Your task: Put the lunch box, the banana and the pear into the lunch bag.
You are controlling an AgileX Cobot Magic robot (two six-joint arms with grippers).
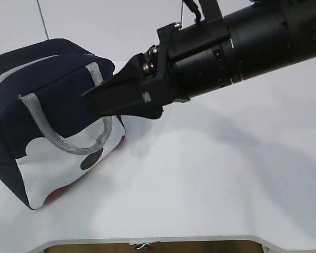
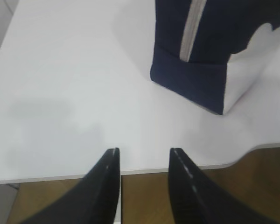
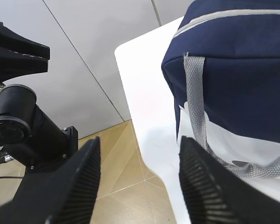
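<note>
The navy lunch bag [image 1: 47,89] with a white lower panel and grey webbing handles stands at the left of the white table. Its grey zipper [image 2: 191,28] runs along the top and looks closed. My right gripper [image 1: 90,100] hovers in front of the bag's near handle [image 1: 73,145]. In the right wrist view the right gripper [image 3: 139,140] is open and empty beside the bag [image 3: 242,60]. My left gripper [image 2: 144,150] is open and empty above the table's front edge, with the bag [image 2: 196,74] ahead to its right. The lunch box, banana and pear are out of view.
The white table [image 1: 210,184] has a curved front edge [image 1: 147,240] over a wooden floor [image 3: 121,163]. The other arm's black body [image 3: 23,126] stands off the table's end in the right wrist view. A grey wall lies behind.
</note>
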